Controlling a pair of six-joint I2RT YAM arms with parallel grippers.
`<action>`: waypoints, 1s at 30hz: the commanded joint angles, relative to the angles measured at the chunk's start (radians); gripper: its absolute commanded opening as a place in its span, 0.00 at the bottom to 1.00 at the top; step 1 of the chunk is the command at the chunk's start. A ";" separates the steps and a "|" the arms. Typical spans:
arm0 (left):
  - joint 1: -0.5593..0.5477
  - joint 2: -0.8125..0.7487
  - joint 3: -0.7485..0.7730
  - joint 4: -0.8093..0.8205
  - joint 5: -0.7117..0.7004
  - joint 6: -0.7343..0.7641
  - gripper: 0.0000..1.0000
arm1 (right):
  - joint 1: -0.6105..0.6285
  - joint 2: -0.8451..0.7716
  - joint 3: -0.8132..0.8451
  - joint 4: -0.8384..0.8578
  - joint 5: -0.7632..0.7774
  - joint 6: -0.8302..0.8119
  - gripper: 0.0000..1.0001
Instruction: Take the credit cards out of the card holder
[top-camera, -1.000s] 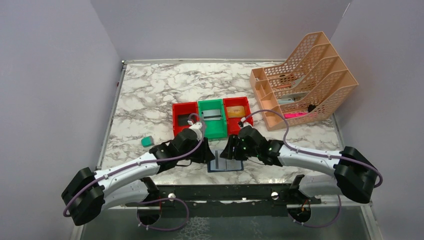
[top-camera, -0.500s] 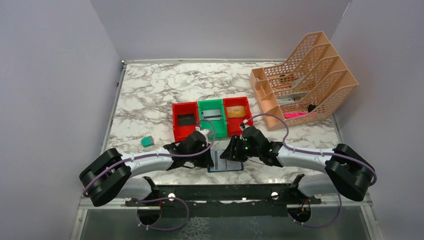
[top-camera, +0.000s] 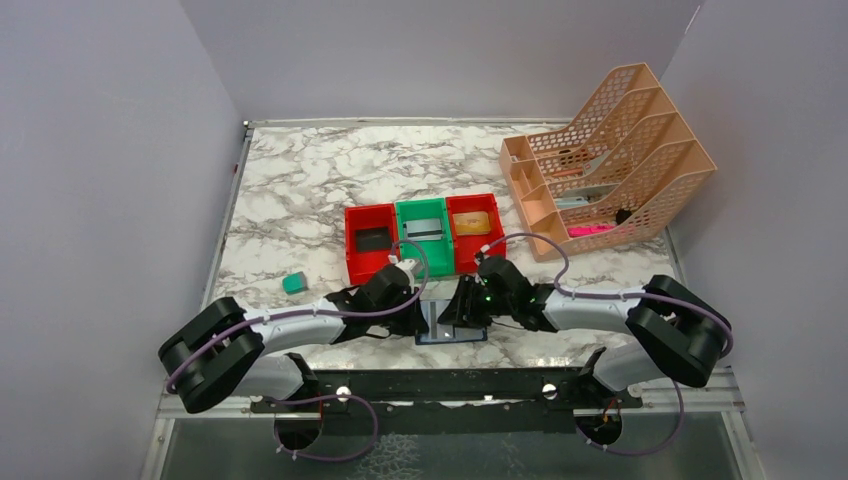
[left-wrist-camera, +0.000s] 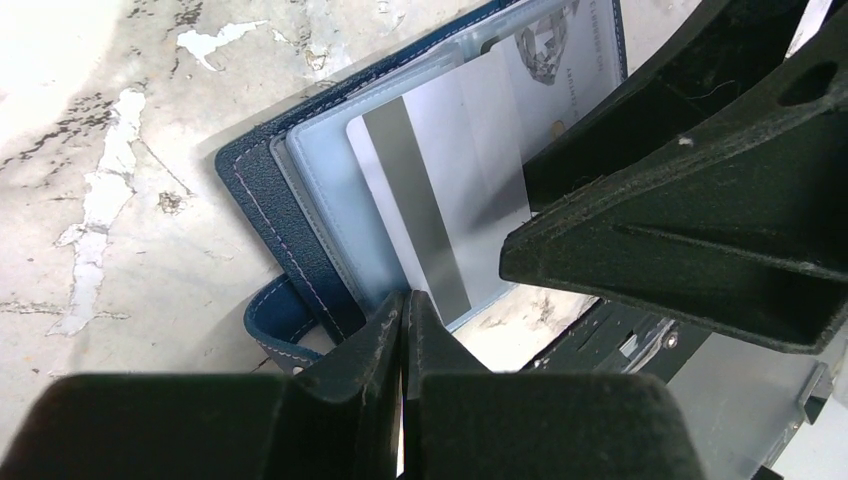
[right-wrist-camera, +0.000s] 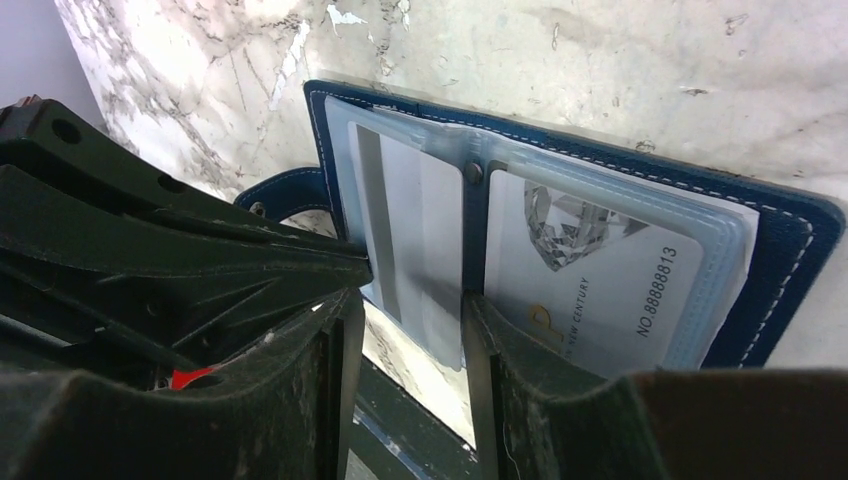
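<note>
One marble worktop (top-camera: 300, 190) carried one orange rack (top-camera: 610, 160) behind and right of the card holder (right-wrist-camera: 780, 260), and three bins (top-camera: 421, 205) just behind it. The holder lay open, two credit cards (right-wrist-camera: 590, 280) in its sleeves. The right pincer (right-wrist-camera: 410, 310) stood apart astride its middle. The left pincer (left-wrist-camera: 403, 305) was pressed together by its tab. One teal block (top-camera: 293, 283) sat to its left.

Left gripper (left-wrist-camera: 405, 310) lowered at card holder (right-wrist-camera: 790, 260) (elbow back), right gripper (right-wrist-camera: 405, 330) lowered
</note>
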 joint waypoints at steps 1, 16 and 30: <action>-0.012 0.054 -0.021 -0.067 -0.063 0.022 0.05 | -0.003 0.003 -0.032 0.035 0.008 0.020 0.43; -0.018 0.021 -0.013 -0.078 -0.072 0.020 0.04 | -0.043 -0.024 -0.168 0.292 -0.074 0.081 0.01; -0.018 -0.037 0.000 -0.088 -0.067 0.018 0.10 | -0.085 -0.102 -0.211 0.171 -0.047 0.053 0.02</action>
